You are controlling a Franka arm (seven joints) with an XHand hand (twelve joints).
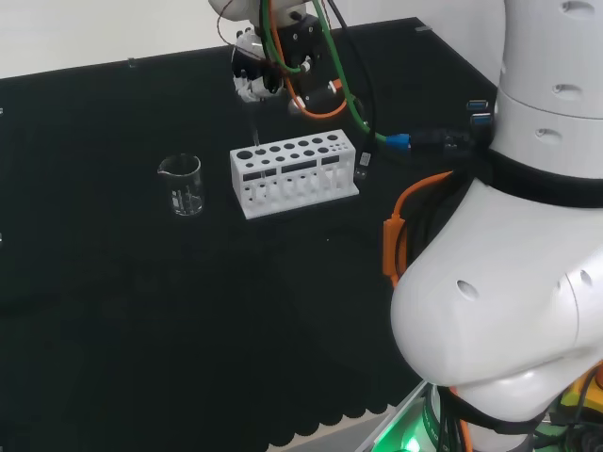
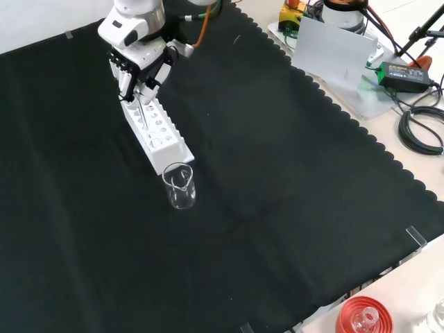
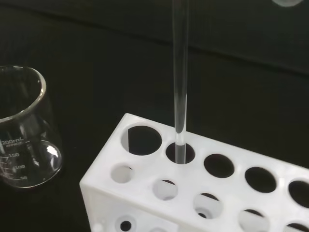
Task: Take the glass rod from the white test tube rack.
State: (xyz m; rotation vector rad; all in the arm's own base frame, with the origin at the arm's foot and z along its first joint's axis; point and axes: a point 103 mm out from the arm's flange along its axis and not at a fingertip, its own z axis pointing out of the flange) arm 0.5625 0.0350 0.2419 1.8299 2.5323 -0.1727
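Observation:
The white test tube rack (image 1: 294, 174) (image 2: 158, 132) (image 3: 203, 193) stands on the black cloth. A clear glass rod (image 3: 180, 87) (image 2: 142, 111) (image 1: 256, 135) rises upright from it. Its lower end sits in the mouth of a hole near the rack's beaker-side end. The black and white hand (image 2: 142, 66) (image 1: 268, 66) hangs directly above that end of the rack. Its fingers are curled and pinch the rod's top.
An empty glass beaker (image 1: 182, 184) (image 2: 180, 185) (image 3: 24, 130) stands close to the rack's end. In the front view, a red ribbed stand with a flask (image 2: 361, 319) sits at the bottom right, and cables and a power brick (image 2: 406, 73) lie beyond the cloth's scalloped edge.

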